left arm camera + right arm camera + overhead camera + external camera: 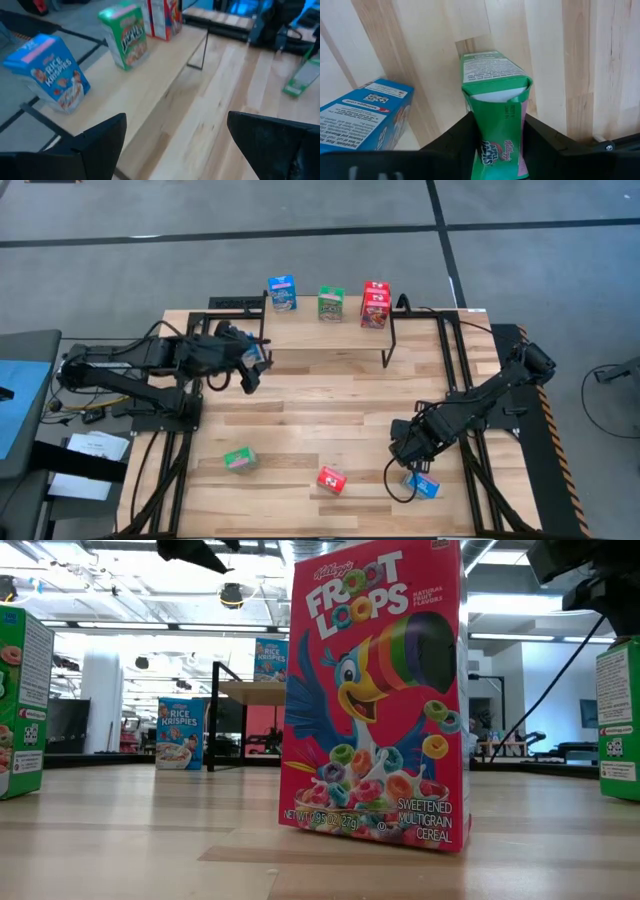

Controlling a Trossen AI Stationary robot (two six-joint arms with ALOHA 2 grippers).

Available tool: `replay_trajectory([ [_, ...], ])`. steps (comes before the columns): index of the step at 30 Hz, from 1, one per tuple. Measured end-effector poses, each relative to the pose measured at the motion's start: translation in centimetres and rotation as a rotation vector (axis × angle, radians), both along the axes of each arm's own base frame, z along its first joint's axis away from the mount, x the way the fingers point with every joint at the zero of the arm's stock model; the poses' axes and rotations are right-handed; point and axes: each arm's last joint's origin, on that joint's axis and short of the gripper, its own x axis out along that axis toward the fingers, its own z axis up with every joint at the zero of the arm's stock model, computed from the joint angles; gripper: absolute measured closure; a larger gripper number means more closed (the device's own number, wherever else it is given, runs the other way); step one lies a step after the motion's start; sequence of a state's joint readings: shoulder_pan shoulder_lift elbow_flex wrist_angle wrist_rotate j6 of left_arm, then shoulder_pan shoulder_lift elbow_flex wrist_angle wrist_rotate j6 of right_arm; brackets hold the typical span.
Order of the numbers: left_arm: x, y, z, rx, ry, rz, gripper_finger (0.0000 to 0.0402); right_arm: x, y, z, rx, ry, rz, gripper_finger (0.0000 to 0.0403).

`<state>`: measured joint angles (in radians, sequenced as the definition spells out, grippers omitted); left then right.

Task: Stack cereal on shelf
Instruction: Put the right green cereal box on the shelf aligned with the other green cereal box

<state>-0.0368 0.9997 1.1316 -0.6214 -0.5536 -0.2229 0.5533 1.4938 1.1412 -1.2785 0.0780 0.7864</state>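
The shelf (330, 335) stands at the table's far side, with a blue cereal box (282, 293), a green one (331, 303) and two red ones (375, 305) on it. My left gripper (250, 370) hovers open by the shelf's left end, and its fingers (100, 145) face those boxes. At the near right, my right gripper (410, 445) points down, shut on a green cereal box (495, 100). A blue box (422, 483) stands upright beside it. A green box (240, 459) and a red box (332, 479) stand near the front edge. My right gripper pinches the top end (495, 145) of the green box between its two fingers, one on each broad face. The fingers come from above, pointing down. The box is upright below them, its top flap (495, 95) slightly open. I cannot tell whether its bottom is on the table.
The shelf's black metal legs (390, 345) stand on the plank tabletop (320, 410). Open tabletop lies between the shelf and the loose boxes. Black frame rails (470, 430) and cables run along both sides. The red box (375, 690) fills the middle of the low view.
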Motion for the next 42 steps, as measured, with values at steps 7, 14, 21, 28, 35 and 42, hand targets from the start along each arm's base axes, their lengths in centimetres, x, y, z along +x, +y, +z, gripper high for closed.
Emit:
replay_trajectory([
  [7,0.3,-0.3,0.0,0.018,0.005,-0.051,0.0065,0.2,-0.1,0.7,0.006,-0.011,-0.006,0.0242],
  [14,0.8,-1.3,-0.6,-0.019,-0.009,-0.085,0.0065,1.3,-1.0,3.0,0.026,-0.055,-0.025,0.0242],
  [21,2.7,-2.3,-1.6,-0.047,0.041,-0.288,0.0065,2.9,-2.6,5.1,0.057,-0.126,-0.006,0.0242],
  [28,5.7,-3.0,-2.7,-0.029,0.05,-0.442,0.0065,4.3,-4.6,7.2,0.07,-0.2,0.029,0.0242],
  [35,8.2,-3.3,-3.9,-0.006,0.038,-0.453,0.0065,5.6,-6.4,9.2,0.079,-0.32,0.065,0.0243],
  [42,10.3,-3.5,-5.1,-0.026,0.006,-0.443,0.0065,6.8,-7.6,11.2,0.075,-0.463,0.114,0.0243],
])
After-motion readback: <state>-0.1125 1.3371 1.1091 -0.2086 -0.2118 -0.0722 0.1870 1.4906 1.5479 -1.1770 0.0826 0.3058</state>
